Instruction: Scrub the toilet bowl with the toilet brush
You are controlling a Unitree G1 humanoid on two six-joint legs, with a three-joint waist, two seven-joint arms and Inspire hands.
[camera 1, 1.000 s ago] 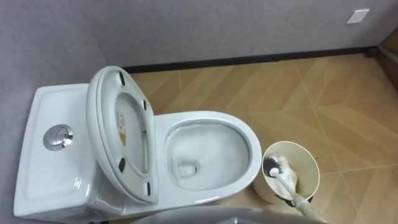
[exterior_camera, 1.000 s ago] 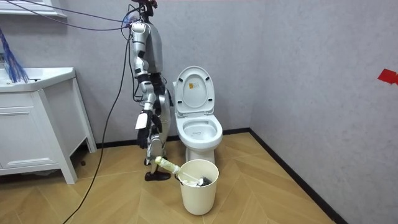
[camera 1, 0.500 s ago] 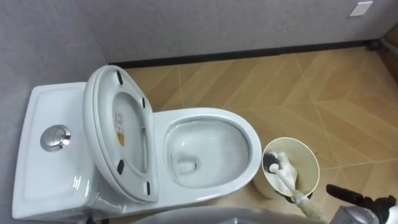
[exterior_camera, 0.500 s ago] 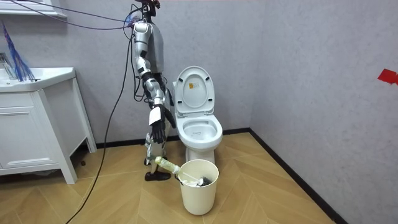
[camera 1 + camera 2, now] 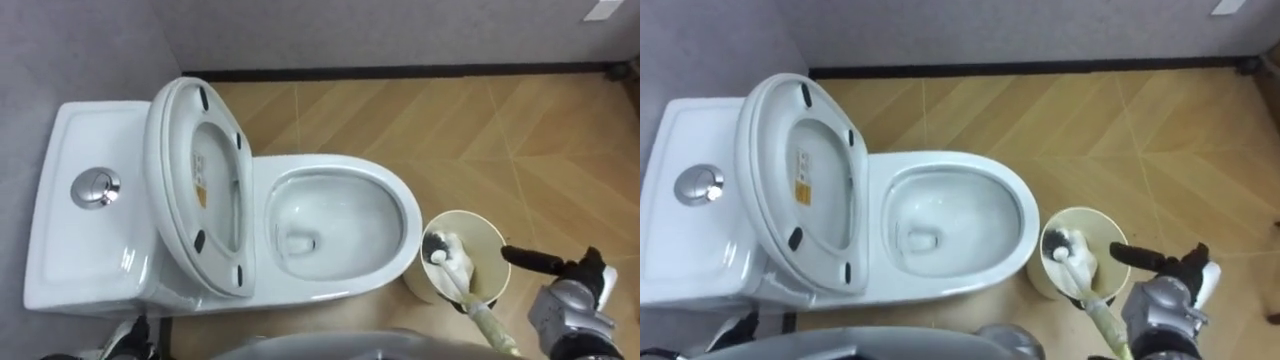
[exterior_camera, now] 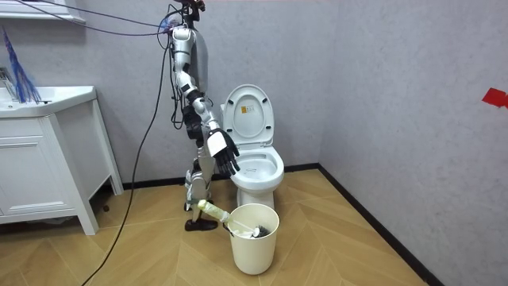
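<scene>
The white toilet (image 5: 400, 215) stands before me with its seat and lid (image 5: 195, 185) raised against the tank (image 5: 60, 250). To the right of the bowl a cream bucket (image 5: 485, 238) holds the toilet brush, its dark head (image 5: 441, 248) inside. The pale brush handle (image 5: 487, 325) leans out over the near rim. My right hand (image 5: 570, 300) is open just right of the bucket, fingers stretched toward it, apart from the handle. The room view shows that hand (image 6: 223, 152) raised in front of the toilet. A dark bit of my left hand (image 5: 125, 340) sits at the lower left edge.
A grey wall with a black skirting (image 5: 400, 72) runs behind the toilet. Wooden floor (image 5: 480, 140) spreads to the right. A white basin cabinet (image 6: 48, 159) stands at the room view's left. I stand close beside the toilet.
My right hand has lifted from my side and come forward, now reaching in beside the bucket. The eye view has shifted slightly. The brush and bucket have not moved.
</scene>
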